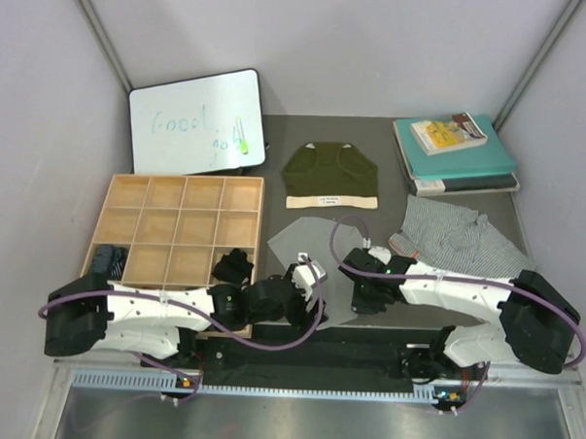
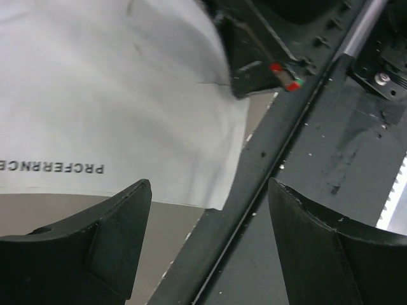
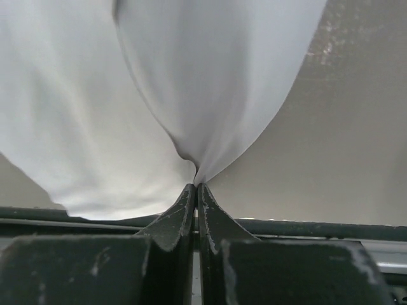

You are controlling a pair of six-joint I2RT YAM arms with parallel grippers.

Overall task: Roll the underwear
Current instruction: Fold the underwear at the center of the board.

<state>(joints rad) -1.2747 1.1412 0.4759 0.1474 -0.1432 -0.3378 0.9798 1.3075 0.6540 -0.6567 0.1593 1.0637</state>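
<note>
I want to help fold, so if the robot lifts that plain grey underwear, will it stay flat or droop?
Probably droop: the plain light grey cloth underwear gathers into soft folds where the right jaws pinch it. It looks thin, so likely light. Pushed, it would probably bunch up, not slide whole.

The white-and-black left arm (image 1: 158, 311) lies low, stretched from 8 o'clock toward the centre, the jaws of its black two-finger left gripper (image 2: 210, 187) spread wide. The matching right arm (image 1: 465, 290) reaches in from 4 o'clock, its right gripper (image 3: 196, 187) pinched tight on a fold of plain light grey cloth garment (image 3: 210, 76).
</note>
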